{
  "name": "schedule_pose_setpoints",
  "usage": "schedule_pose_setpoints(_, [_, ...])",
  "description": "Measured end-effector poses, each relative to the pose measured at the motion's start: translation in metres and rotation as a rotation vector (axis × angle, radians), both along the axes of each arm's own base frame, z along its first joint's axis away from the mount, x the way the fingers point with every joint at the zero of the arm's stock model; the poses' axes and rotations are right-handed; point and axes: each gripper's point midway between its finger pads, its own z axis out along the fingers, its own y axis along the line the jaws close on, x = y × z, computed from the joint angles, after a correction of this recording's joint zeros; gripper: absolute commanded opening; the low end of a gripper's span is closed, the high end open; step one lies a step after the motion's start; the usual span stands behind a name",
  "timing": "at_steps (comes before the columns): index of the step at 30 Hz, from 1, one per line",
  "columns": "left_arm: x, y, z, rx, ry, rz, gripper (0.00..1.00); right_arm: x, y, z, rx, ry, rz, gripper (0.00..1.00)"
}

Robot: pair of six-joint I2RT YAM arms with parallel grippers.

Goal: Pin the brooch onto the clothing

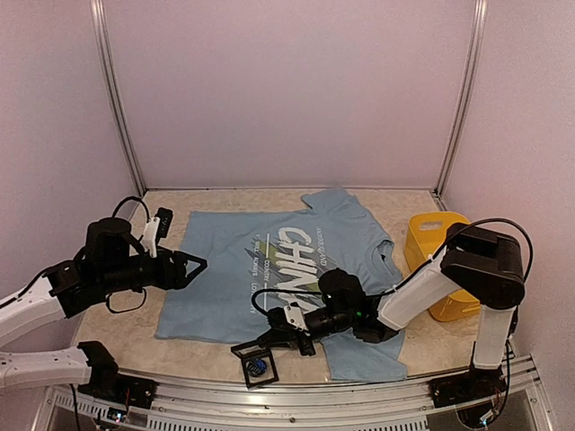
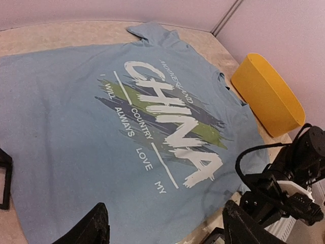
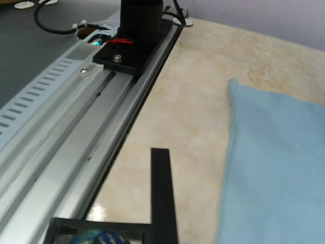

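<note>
The left gripper point(image 1: 192, 268) hovers with its fingers spread wide at one edge of the light blue T-shirt point(image 1: 269, 260). In its wrist view the white "CHINA" print lies ahead of it. The right gripper point(image 1: 254, 345) is low over the table point(image 1: 422, 355), just off the shirt's near edge, and it is almost shut. Right in front of it sits a black square case point(image 3: 163, 193) with the small blue brooch point(image 1: 258, 365) inside, beside the shirt, not on it. A yellow bin point(image 1: 429, 256) stands well behind that gripper.
</note>
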Motion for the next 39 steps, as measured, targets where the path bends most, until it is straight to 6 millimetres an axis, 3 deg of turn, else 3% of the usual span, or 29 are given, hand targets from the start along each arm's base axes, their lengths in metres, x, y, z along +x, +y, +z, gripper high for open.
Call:
schedule_pose_setpoints(2, [-0.014,-0.019,-0.004,0.026,-0.003,-0.076,0.73,0.004,0.001,0.001,0.008,-0.007,0.002,0.04])
schedule_pose_setpoints(6, [-0.045,-0.049,-0.018,0.08,0.014,-0.212,0.75,0.013,0.002,-0.001,0.012,-0.028,-0.005,0.32])
schedule_pose_setpoints(10, [-0.072,-0.067,-0.025,0.131,0.019,-0.307,0.79,0.021,0.002,-0.001,0.014,-0.059,-0.02,0.48])
schedule_pose_setpoints(15, [-0.104,-0.082,-0.03,0.166,0.019,-0.403,0.8,0.027,-0.001,0.006,0.004,-0.061,-0.048,0.56])
schedule_pose_setpoints(19, [-0.128,-0.097,-0.055,0.261,0.042,-0.486,0.75,0.025,-0.013,0.042,0.05,-0.066,-0.092,0.58])
schedule_pose_setpoints(24, [-0.122,-0.101,-0.09,0.425,0.062,-0.47,0.72,0.021,-0.041,0.076,0.097,-0.023,-0.175,0.65])
schedule_pose_setpoints(34, [-0.113,-0.108,-0.133,0.583,0.086,-0.478,0.6,0.017,-0.087,0.061,0.036,0.093,-0.329,0.67])
schedule_pose_setpoints(39, [-0.111,-0.109,-0.142,0.628,0.081,-0.476,0.42,0.018,-0.095,0.07,0.055,0.096,-0.36,0.7])
